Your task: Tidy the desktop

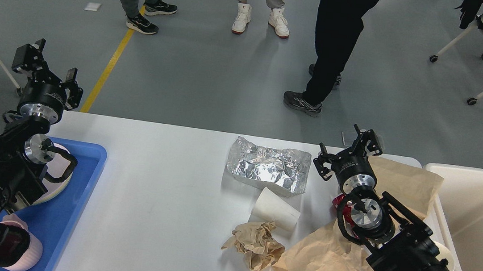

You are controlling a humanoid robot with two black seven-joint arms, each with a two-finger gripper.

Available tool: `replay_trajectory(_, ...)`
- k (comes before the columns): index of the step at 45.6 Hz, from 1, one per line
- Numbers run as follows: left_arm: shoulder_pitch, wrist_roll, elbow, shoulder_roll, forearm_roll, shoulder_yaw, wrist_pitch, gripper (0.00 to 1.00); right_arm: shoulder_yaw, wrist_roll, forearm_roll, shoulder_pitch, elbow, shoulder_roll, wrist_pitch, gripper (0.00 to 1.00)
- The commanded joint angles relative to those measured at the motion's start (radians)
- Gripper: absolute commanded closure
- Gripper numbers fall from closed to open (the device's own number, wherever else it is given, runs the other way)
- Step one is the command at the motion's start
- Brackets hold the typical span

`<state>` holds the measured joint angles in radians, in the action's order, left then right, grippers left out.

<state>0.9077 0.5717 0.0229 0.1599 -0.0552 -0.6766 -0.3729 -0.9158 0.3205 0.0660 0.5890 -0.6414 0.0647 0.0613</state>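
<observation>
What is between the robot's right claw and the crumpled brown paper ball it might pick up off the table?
The tipped-over white paper cup lies on the desktop roughly between the right gripper and the crumpled paper ball. Nothing covers the ball, so a reach from above looks open.

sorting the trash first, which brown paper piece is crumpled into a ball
The small brown wad just below the white cup. The other two brown sheets by the right arm lie mostly flat.
</observation>
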Motion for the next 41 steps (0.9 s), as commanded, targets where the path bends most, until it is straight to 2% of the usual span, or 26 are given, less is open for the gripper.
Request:
replay_trajectory(1, -0.038, 0.069, 0.000, -0.039, -0.003, -0.012, -0.001, 0.04, 0.000, 0.000, 0.000, 0.000, 0.000, 0.000, 0.000, 0.00)
replay_trajectory(5, -0.053, 0.089, 0.000, -0.048, -0.009, -0.020, -0.001, 0.04, 0.000, 0.000, 0.000, 0.000, 0.000, 0.000, 0.000, 0.00)
replay_trajectory(41, -0.055, 0.093, 0.000, -0.048, -0.008, -0.004, -0.014, 0.04, 0.000, 0.000, 0.000, 0.000, 0.000, 0.001, 0.000, 0.00)
